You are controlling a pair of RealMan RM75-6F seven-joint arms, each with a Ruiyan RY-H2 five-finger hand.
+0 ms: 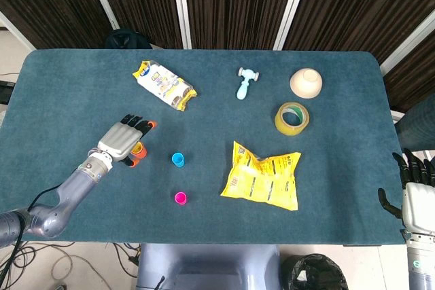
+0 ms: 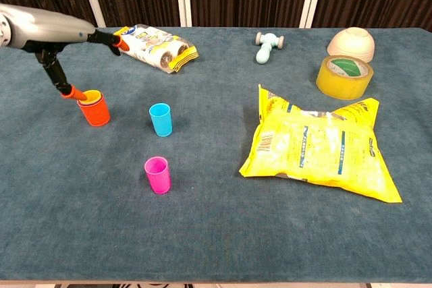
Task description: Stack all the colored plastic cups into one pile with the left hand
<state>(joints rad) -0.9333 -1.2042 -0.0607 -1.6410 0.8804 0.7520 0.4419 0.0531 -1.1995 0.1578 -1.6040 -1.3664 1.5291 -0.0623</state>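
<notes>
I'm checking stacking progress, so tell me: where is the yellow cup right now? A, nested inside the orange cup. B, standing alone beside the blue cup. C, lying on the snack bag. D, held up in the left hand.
A: the yellow cup sits sunk inside the orange cup, only its rim showing, and the left hand has its fingers spread above it, holding nothing.

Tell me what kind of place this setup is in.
Probably a robot lab or test room: a table covered in blue felt holds unrelated props such as a toy hammer and a tape roll, with dark slatted wall panels behind and loose cables on the floor.
</notes>
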